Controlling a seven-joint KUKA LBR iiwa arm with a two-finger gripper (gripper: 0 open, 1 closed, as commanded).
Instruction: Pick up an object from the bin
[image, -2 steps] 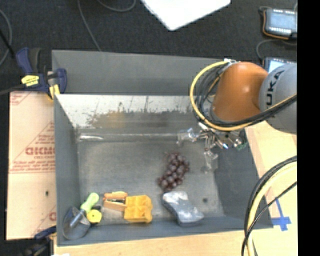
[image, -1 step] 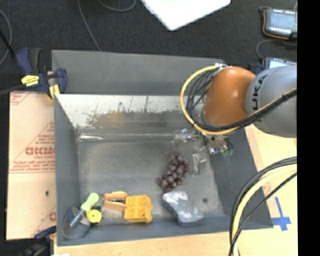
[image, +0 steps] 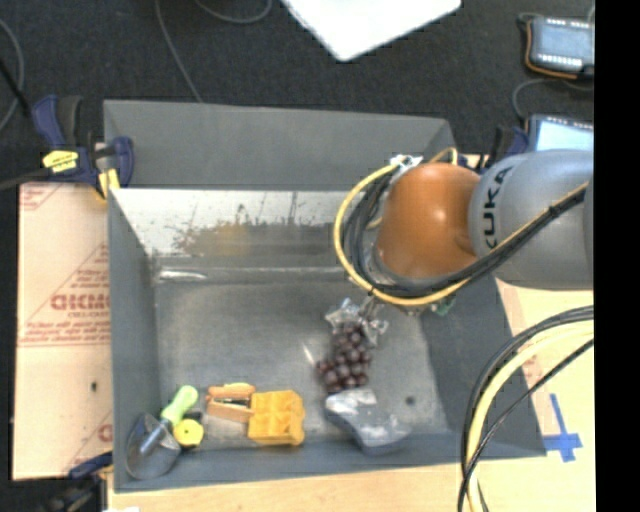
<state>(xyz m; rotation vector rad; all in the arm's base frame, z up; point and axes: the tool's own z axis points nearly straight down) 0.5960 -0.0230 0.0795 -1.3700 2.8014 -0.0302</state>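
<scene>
from above, the end effector (image: 356, 316) hangs right at the top of a dark purple grape bunch (image: 345, 364), right of middle in the bin (image: 200, 300). open or closed, can't tell. a grey lump (image: 368, 422) lies just below the grapes, with a yellow waffle (image: 275, 417) to its left.

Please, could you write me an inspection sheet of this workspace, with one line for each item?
Surface: bin, floor of bare grey metal, far wall streaked.
Job's things: dark purple grapes, mid-right of the floor, right under the gripper; whether they are grasped cannot be told.
Clutter: along the near wall, grey lump, yellow waffle, orange piece, green stick, shiny piece in the left corner.
Grippers: gripper at the top of the grapes, below the orange cover.
Cables: yellow and black cables loop round the cover.
Surroundings: white sheet and small device beyond the bin.
</scene>
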